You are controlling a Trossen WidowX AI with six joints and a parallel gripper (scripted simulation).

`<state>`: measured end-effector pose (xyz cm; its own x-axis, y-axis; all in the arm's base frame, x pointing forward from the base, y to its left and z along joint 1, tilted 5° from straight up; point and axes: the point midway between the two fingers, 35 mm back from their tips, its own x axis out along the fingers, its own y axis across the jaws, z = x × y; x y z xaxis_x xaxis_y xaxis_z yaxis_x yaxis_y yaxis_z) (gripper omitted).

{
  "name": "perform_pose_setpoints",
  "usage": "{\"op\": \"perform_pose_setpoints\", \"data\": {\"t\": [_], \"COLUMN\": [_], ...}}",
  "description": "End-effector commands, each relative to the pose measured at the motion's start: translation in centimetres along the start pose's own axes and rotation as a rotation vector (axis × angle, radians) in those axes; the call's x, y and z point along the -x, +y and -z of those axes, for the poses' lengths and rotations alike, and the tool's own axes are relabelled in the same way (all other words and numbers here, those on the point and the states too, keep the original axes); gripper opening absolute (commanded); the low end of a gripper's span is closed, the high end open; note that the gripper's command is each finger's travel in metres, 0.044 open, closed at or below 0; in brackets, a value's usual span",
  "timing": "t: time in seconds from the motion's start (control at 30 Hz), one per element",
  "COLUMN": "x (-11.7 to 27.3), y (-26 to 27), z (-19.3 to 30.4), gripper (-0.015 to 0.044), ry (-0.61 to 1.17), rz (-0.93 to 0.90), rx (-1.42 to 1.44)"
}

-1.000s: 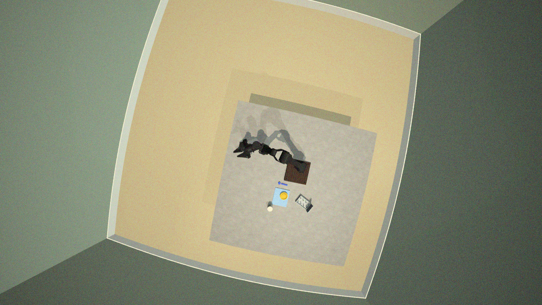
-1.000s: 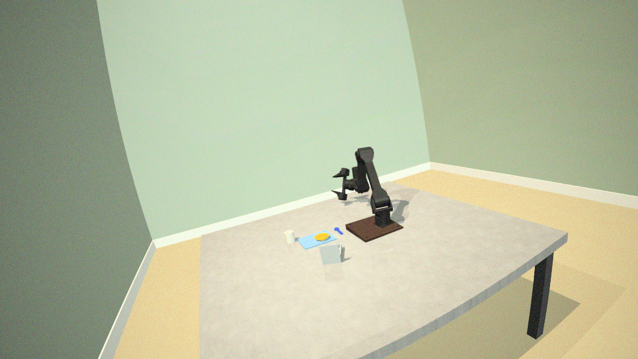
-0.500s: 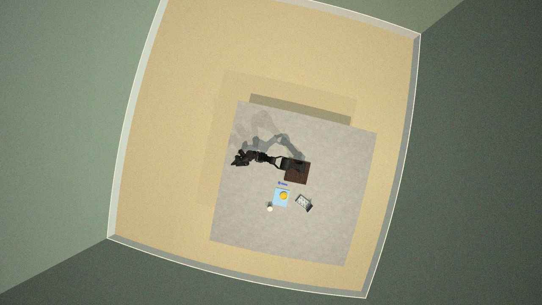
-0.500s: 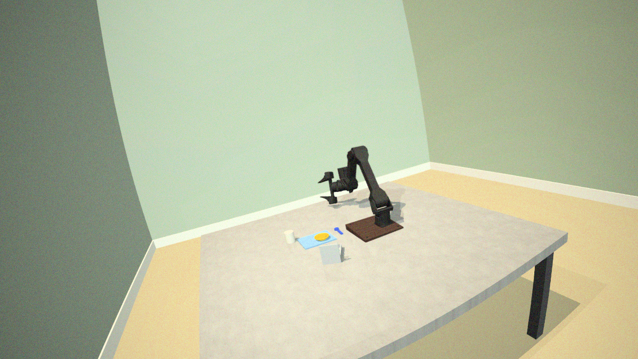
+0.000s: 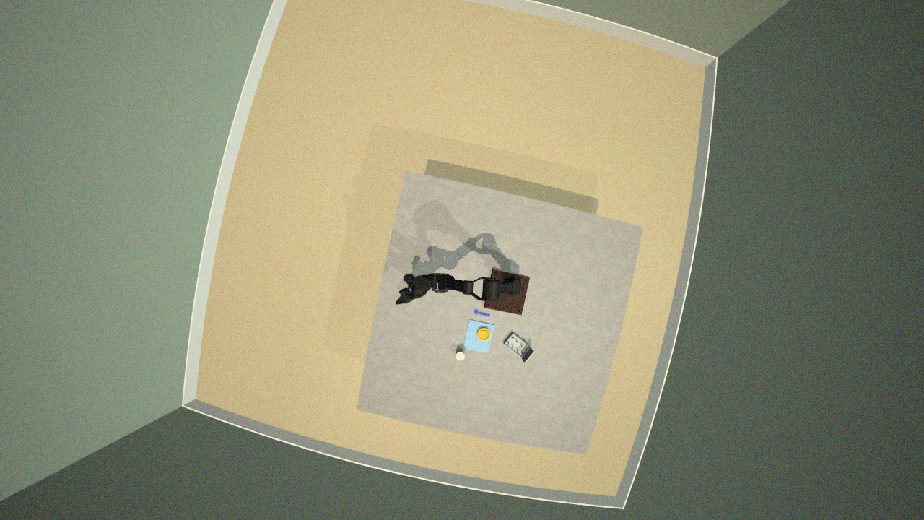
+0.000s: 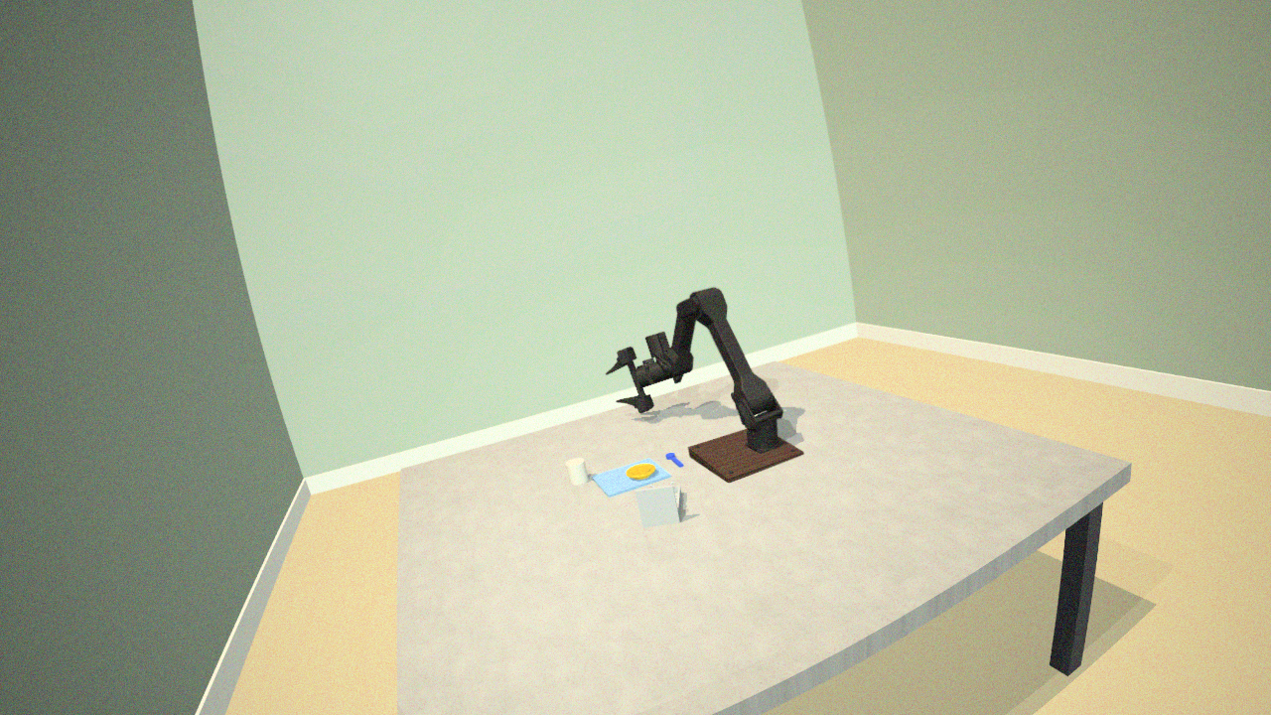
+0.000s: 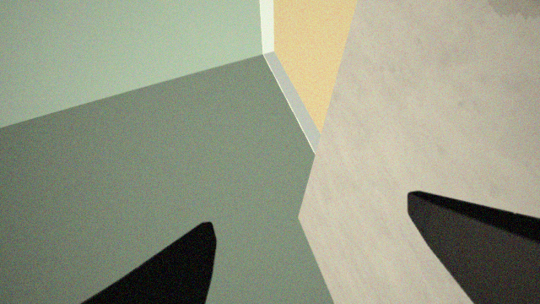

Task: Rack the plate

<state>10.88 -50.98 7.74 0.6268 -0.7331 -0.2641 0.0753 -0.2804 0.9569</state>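
Plate: small, round, yellow-orange, flat on blue mat. Jaws spread wide, grasping nothing.

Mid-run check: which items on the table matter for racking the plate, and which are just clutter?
For the job:
- yellow plate, lying flat on the blue mat
- dish rack
- gripper, jaws open, holding nothing

Lying about:
- white cup
- blue spoon

You get a high top view straight down on the table; a far exterior corner view shares it; wrist looks past the fingers.
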Motion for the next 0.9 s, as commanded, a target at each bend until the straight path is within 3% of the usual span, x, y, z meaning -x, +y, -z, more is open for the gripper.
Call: {"op": "perform_pose_setpoints", "data": {"t": [0.0, 0.3, 0.87], "x": [-0.7, -1.6, -2.2], "y": [-0.3, -0.8, -3.0], "z": [1.9, 5.8, 14.2], "gripper": [0.0400, 0.0400, 0.0400], "ry": [0.008, 0.004, 0.164], "rz": [0.049, 0.121, 0.294], "rx": [0.044, 0.160, 0.316]}}
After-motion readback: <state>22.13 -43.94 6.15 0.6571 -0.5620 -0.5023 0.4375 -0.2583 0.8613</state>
